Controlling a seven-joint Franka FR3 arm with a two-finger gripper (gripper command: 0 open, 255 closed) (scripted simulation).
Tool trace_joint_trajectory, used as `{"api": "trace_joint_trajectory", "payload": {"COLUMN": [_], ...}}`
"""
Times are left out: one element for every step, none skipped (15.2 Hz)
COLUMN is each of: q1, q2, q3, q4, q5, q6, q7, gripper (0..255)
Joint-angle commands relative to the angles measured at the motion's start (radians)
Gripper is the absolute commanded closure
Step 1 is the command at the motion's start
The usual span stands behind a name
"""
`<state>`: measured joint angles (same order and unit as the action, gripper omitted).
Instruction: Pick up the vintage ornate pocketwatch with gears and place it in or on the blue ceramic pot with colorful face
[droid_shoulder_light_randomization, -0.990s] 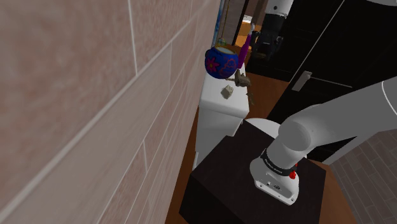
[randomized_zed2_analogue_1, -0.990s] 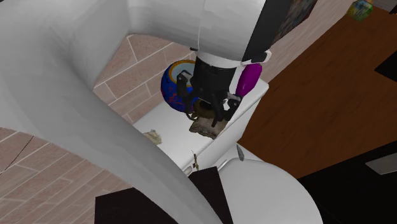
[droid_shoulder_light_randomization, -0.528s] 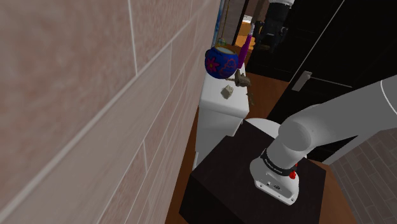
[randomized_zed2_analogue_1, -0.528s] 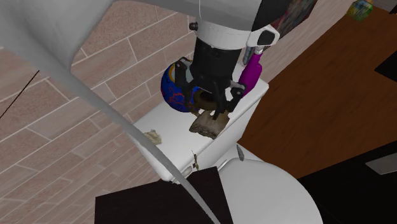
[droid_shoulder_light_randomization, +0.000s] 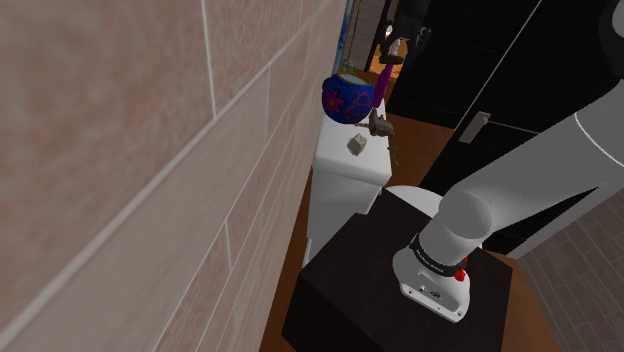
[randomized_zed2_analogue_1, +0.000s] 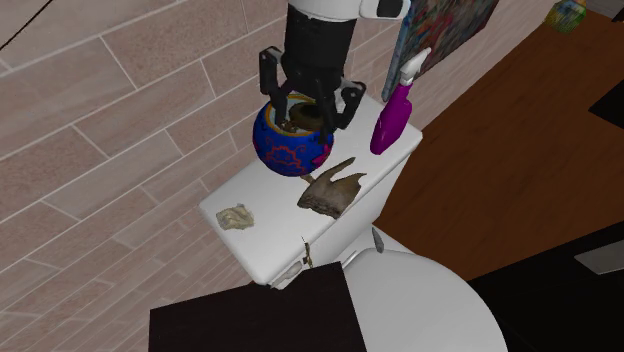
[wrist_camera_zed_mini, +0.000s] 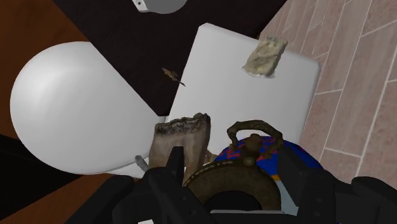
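1. Pocketwatch (wrist_camera_zed_mini: 243, 173) — brown, ornate, with a round case and a bow loop at one end. It is held aloft in the gripper (randomized_zed2_analogue_1: 306, 114), directly over the mouth of the blue pot (randomized_zed2_analogue_1: 290, 150), and is not yet set in it.
2. Gripper: the black fingers (wrist_camera_zed_mini: 173, 167) are pinched on the case from opposite sides of its rim.
3. Handling, as judged — a rigid, metal-looking piece, likely dense, smooth-edged and prone to slipping or swivelling. Any glass or gearwork should be treated as fragile. The rim is judged the soundest hold; the loop is too thin.
4. Pot: stood on the white tank lid (randomized_zed2_analogue_1: 262, 245), near a brown tooth-shaped piece (randomized_zed2_analogue_1: 330, 188) and a purple spray bottle (randomized_zed2_analogue_1: 392, 122). A low release is advised.
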<state>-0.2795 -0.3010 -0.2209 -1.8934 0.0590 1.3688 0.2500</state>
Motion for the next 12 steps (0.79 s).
{"api": "trace_joint_trajectory", "payload": {"q1": [0.011,0.017,0.022,0.027,0.032,0.036,0.039,0.039,0.039,0.039,0.04,0.04], "q2": [0.063,0.098,0.133,0.169,0.205,0.242,0.268,0.265,0.261,0.259,0.257,0.254], "q3": [0.008,0.012,0.016,0.02,0.024,0.027,0.029,0.03,0.03,0.031,0.031,0.031], "q4": [0.052,0.086,0.121,0.158,0.197,0.237,0.267,0.25,0.232,0.216,0.2,0.184], "q5": [0.019,0.029,0.039,0.048,0.057,0.066,0.073,0.072,0.071,0.07,0.07,0.069], "q6": [0.012,0.013,0.013,0.011,0.009,0.005,0.002,0.016,0.031,0.045,0.058,0.072], "q7": [0.015,0.023,0.031,0.039,0.046,0.054,0.059,0.058,0.057,0.055,0.054,0.053], "gripper": [255,255,255,255,255,255,255,255,255,255,255,255]}}
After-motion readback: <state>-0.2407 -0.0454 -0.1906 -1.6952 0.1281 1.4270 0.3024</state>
